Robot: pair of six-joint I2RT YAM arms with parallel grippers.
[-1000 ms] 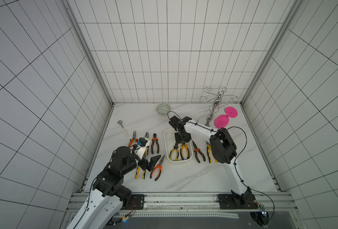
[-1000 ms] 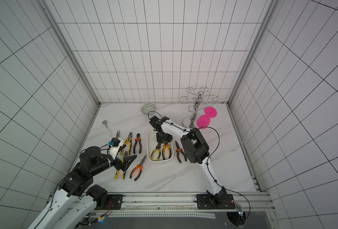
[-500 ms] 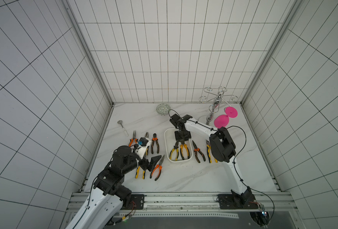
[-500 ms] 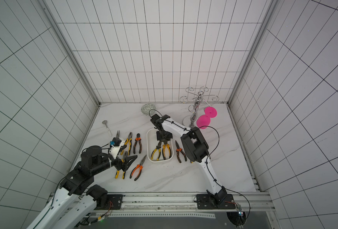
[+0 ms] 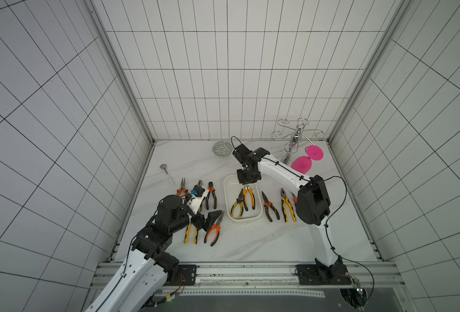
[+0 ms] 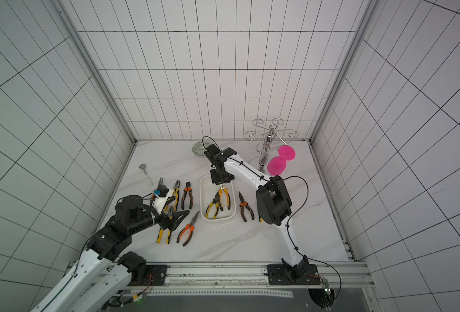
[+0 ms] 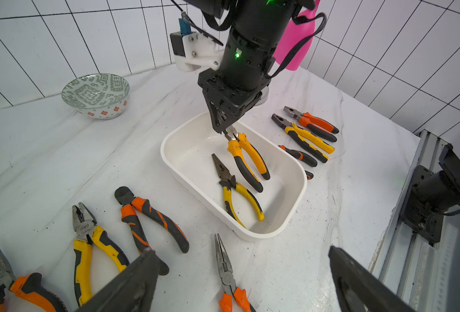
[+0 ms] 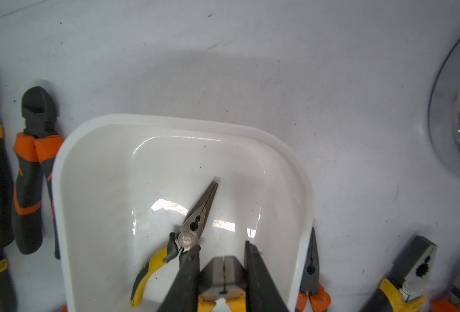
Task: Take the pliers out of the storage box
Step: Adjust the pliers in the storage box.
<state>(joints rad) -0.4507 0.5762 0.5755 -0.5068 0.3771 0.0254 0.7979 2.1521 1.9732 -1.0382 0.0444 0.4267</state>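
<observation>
Currently the right jaws are clamped on the metal head of the blunt yellow-and-black pliers [image 7: 254, 158] inside the white storage box [image 7: 193, 151], the handles slanting down toward the box floor; whether their ends touch it I cannot tell. Just beside them, needle-nosed yellow-and-black pliers [image 7: 226, 175] lie flat on the box floor. More pliers rest on the marble desk [image 5: 250, 243] either side of the box, among them an orange-handled needle-nosed pair [image 5: 216, 229] near the left jaws, which hang spread wide above the desk, holding nothing. A green-patterned bowl [image 5: 222, 149] stands near the back wall
</observation>
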